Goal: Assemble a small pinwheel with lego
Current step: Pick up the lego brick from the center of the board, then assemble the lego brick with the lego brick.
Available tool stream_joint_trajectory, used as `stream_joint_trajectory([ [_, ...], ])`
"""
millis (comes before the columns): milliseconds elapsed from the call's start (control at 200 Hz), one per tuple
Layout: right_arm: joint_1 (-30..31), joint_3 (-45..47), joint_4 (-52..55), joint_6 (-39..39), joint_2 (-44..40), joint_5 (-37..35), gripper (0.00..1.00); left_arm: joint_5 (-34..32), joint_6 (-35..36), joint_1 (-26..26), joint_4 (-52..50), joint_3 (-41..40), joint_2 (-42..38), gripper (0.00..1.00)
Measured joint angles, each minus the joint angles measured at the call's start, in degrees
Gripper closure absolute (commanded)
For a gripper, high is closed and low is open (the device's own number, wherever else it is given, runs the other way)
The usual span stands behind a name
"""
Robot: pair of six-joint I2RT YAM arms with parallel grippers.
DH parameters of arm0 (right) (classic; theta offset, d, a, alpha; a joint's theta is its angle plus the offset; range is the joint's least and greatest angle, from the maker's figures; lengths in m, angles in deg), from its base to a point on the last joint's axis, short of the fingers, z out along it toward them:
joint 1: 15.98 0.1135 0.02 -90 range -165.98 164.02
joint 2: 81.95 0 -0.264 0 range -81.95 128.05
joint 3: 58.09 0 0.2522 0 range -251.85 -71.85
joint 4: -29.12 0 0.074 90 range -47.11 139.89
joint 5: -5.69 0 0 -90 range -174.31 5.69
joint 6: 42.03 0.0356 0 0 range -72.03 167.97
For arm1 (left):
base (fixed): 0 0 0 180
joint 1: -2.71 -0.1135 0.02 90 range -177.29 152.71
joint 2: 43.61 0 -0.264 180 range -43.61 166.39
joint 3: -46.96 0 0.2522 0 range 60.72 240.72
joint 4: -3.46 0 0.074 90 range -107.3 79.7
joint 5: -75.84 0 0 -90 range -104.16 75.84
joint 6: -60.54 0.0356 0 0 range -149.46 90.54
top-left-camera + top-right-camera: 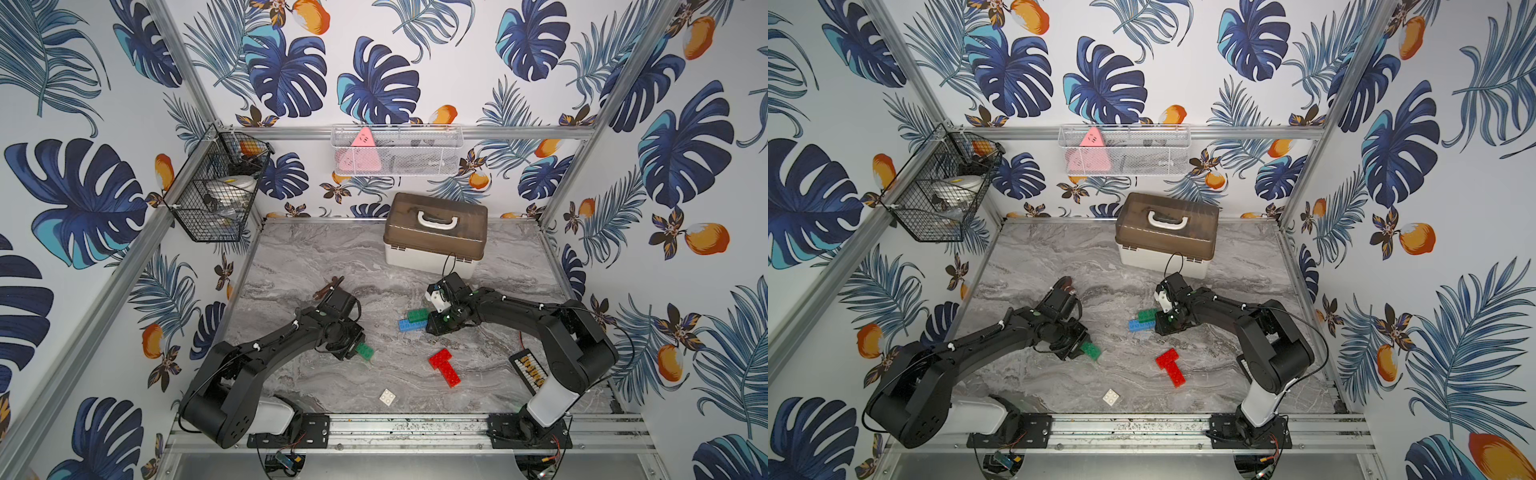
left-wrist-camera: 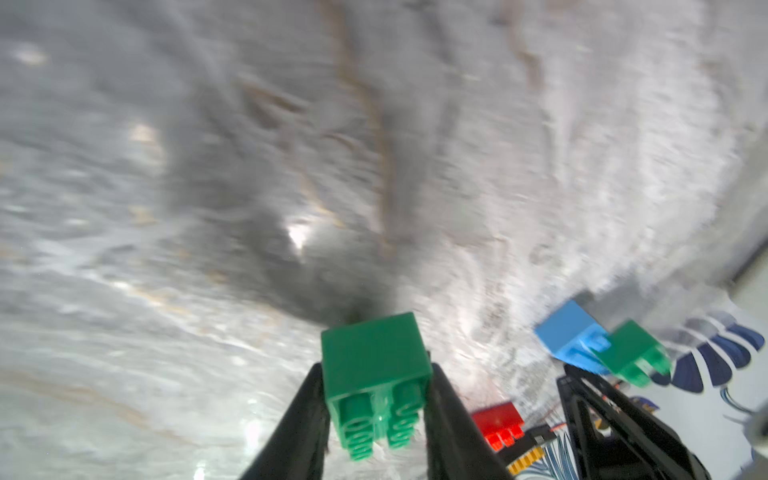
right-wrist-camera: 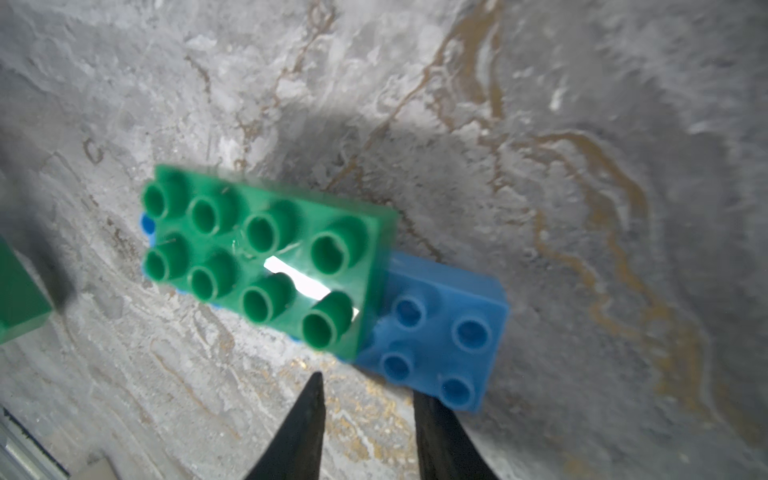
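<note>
My left gripper [image 1: 358, 351] is shut on a green lego brick [image 1: 365, 350], held low over the marble table; the wrist view shows the brick [image 2: 374, 370] pinched between both black fingers. A second green brick [image 1: 417, 315] sits stacked on a blue brick [image 1: 408, 325] mid-table. My right gripper [image 3: 368, 386] stands open right beside that stack, bare table between its fingers, one fingertip tucked at the blue brick's [image 3: 440, 332] corner. Two red bricks [image 1: 444, 368] lie joined in a T. The white square brick [image 1: 387, 397] lies alone near the front. No assembled pinwheel shows.
A box with a brown lid [image 1: 434, 232] stands at the back. A black tray with yellow beads [image 1: 528, 370] lies by the right arm's base. A brown object [image 1: 328, 286] lies behind the left arm. Wire baskets [image 1: 216, 195] hang on the walls.
</note>
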Motion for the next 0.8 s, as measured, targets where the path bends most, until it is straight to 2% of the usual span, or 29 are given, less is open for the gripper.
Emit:
stream_joint_trajectory([
  [75, -0.35, 0.22, -0.37, 0.00, -0.22, 0.02, 0.63, -1.07, 1.64, 1.07, -0.96, 4.94, 3.10, 0.81],
  [250, -0.26, 2.69, -1.77, 0.35, -6.36, 1.51, 0.68, -0.94, 6.14, 3.56, -4.37, 17.66, 12.20, 0.82],
  [350, -0.31, 4.17, -3.76, 1.03, -11.37, 5.05, 0.70, -0.70, 10.14, 4.68, -6.47, 25.86, 17.88, 0.88],
  [435, -0.31, 4.35, -6.27, 2.54, -13.05, 9.86, 0.74, -0.31, 13.42, 5.29, -8.02, 31.10, 21.88, 0.89],
  [611, -0.24, 6.08, -16.33, 9.92, -10.60, 21.29, 0.79, 1.66, 16.31, 5.84, -9.81, 35.15, 27.39, 0.92],
  [801, 0.46, 3.76, -20.50, 14.21, -4.79, 26.91, 0.82, 2.67, 18.53, 7.04, -11.78, 40.30, 31.47, 0.95],
])
